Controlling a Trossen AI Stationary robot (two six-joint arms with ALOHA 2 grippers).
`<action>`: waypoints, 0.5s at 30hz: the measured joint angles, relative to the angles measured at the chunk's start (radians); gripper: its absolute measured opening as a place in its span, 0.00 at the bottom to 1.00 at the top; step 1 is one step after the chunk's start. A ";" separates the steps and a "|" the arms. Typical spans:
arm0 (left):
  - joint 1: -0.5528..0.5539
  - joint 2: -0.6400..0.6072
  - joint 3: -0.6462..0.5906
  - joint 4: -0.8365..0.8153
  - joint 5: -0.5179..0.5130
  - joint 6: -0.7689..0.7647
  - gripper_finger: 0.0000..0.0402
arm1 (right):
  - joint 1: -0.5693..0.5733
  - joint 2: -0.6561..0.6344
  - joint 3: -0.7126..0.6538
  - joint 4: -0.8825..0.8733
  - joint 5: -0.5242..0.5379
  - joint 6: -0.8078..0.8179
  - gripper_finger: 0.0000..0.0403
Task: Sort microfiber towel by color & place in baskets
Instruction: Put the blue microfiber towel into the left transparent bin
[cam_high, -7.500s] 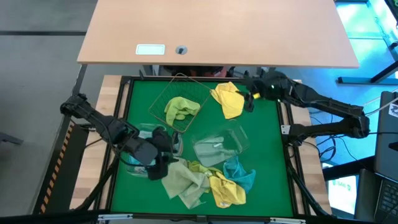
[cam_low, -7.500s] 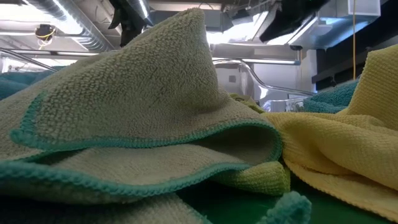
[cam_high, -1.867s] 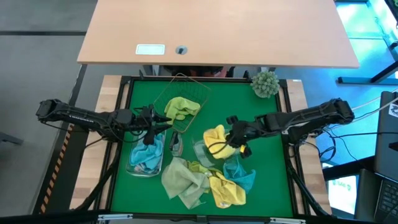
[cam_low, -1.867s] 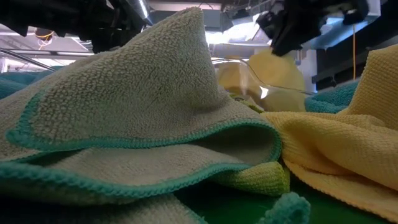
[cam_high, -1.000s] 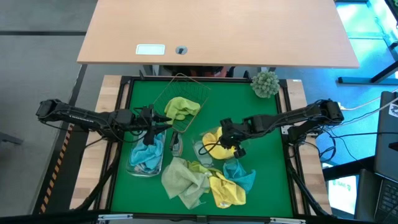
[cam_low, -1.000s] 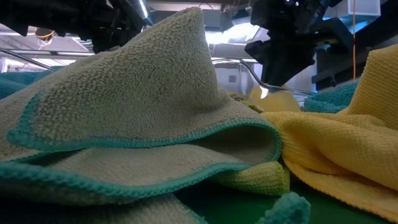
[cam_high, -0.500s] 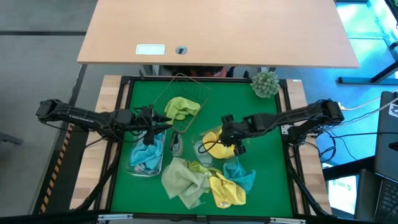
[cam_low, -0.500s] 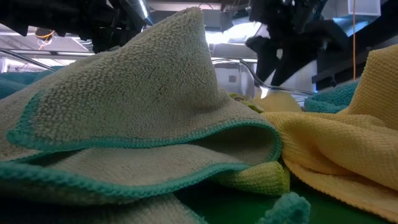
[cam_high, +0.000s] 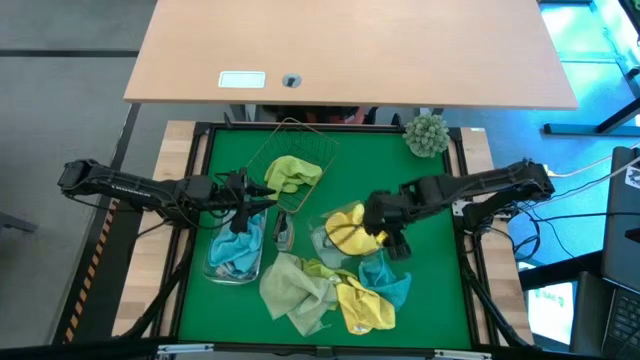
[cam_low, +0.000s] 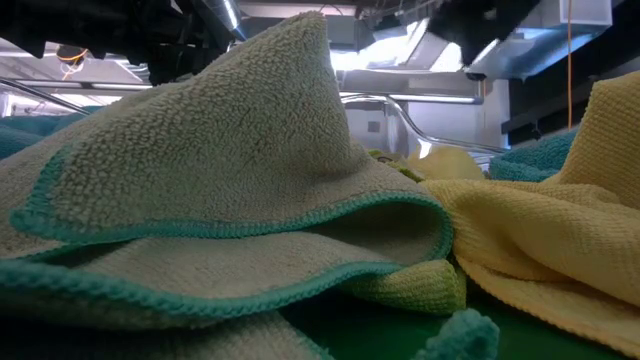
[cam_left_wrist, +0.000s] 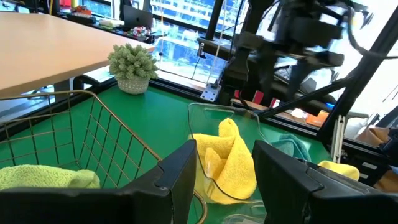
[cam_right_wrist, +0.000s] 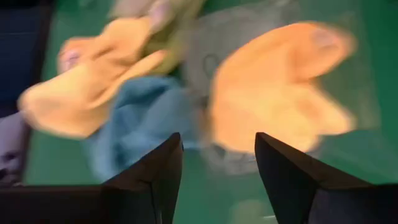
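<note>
Landmark: the middle clear tub (cam_high: 345, 238). Nearest the front edge, just before it, lies a heap of loose cloths (cam_high: 330, 290). A yellow towel (cam_high: 349, 231) sits inside the tub. The right gripper (cam_high: 390, 243) hovers at its right rim, fingers spread and empty. Left of it, the left gripper (cam_high: 248, 205), parted and empty, hangs over the teal-filled tub (cam_high: 236, 255). Beyond, the wire basket (cam_high: 290, 160) holds a lime cloth (cam_high: 291, 174).

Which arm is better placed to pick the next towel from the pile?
Probably the right: its open gripper hangs beside the pile, empty. The left gripper sits farther back, over the teal basket.
</note>
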 joint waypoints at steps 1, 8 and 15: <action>0.000 0.000 0.000 0.000 0.000 0.000 0.38 | 0.019 0.000 0.000 -0.012 -0.022 0.020 0.49; 0.000 0.000 0.000 0.000 0.000 0.002 0.38 | 0.171 0.000 -0.025 -0.071 -0.092 0.161 0.49; 0.000 0.000 0.000 0.000 0.000 0.002 0.38 | 0.304 0.000 -0.135 -0.009 -0.041 0.274 0.49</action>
